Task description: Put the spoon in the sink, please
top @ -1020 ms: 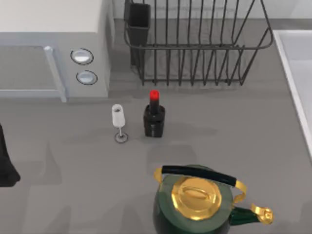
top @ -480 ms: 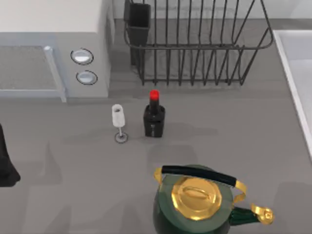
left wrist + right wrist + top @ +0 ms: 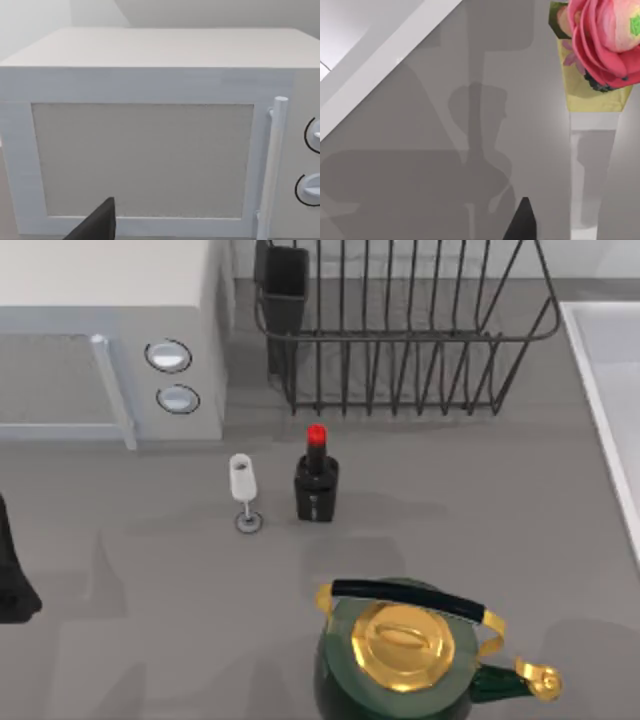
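Left hand (image 3: 12,580) beside one microwave (image 3: 110,350)

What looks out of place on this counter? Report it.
Nothing is tipped, spilled or damaged. The kettle, the bottle and the wine glass all stand upright on the countertop. The dish rack sits straight beside the microwave, left of the sink.

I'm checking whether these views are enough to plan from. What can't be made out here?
- The sink: top view's right edge cuts it off, so its inside is unseen.
- The left arm: a dark shape cut by the top view's left edge.
- The kettle: bottom edge cuts off its base.
- The flower: right wrist view's edge crops it.
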